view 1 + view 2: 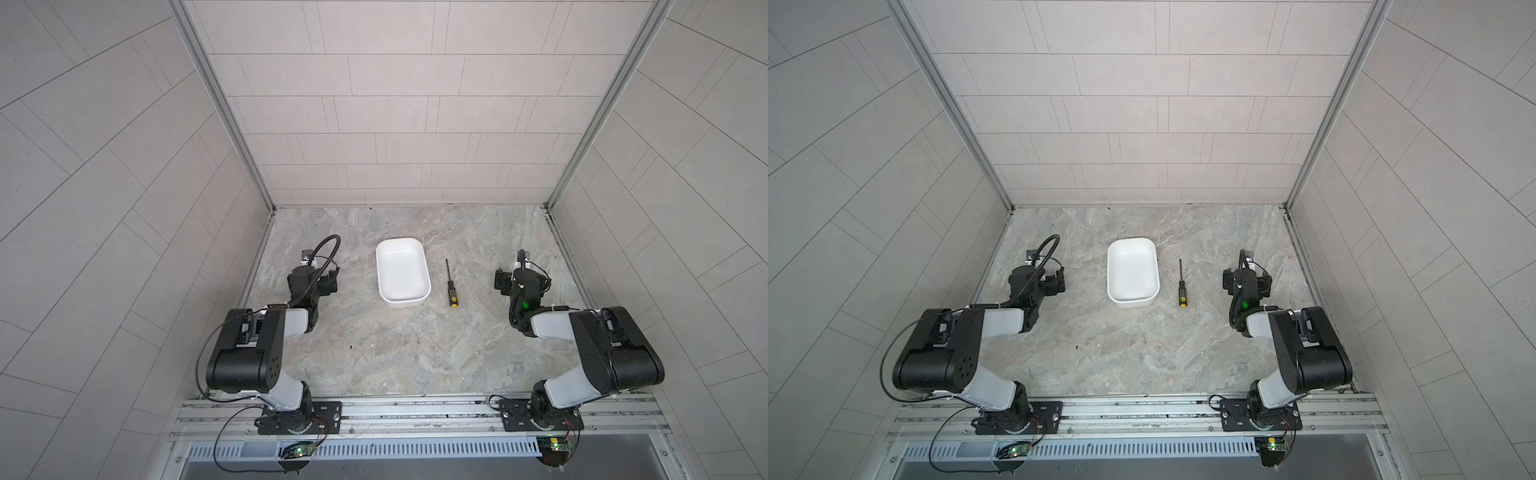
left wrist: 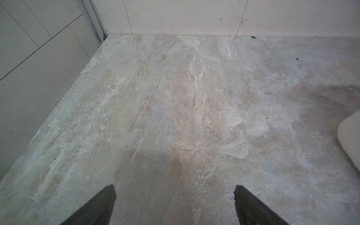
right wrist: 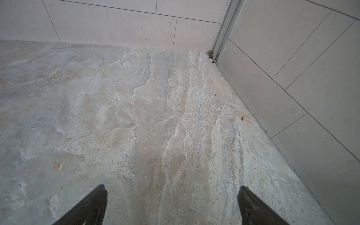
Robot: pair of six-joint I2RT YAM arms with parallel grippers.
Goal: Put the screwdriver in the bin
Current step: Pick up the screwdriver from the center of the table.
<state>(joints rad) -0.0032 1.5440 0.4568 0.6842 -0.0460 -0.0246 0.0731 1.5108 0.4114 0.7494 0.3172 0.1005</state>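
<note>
The screwdriver (image 1: 451, 289) (image 1: 1182, 289) lies flat on the stone tabletop, black handle with yellow dots nearest me, thin shaft pointing away. Just left of it stands the bin (image 1: 402, 270) (image 1: 1133, 272), a shallow white tray with nothing in it. My left gripper (image 2: 174, 188) hovers left of the bin, open, with only bare stone between its fingers; a corner of the bin (image 2: 350, 136) shows at that view's edge. My right gripper (image 3: 173, 187) sits right of the screwdriver, open and holding nothing. In both top views the left gripper (image 1: 318, 279) and right gripper (image 1: 519, 280) stay apart from both objects.
Tiled walls close the table in at the back and on both sides, with metal corner posts (image 1: 266, 195). Both arm bases are bolted to a rail (image 1: 415, 411) along the front edge. The bin and the screwdriver lie on the stone surface (image 1: 395, 349) between the arms.
</note>
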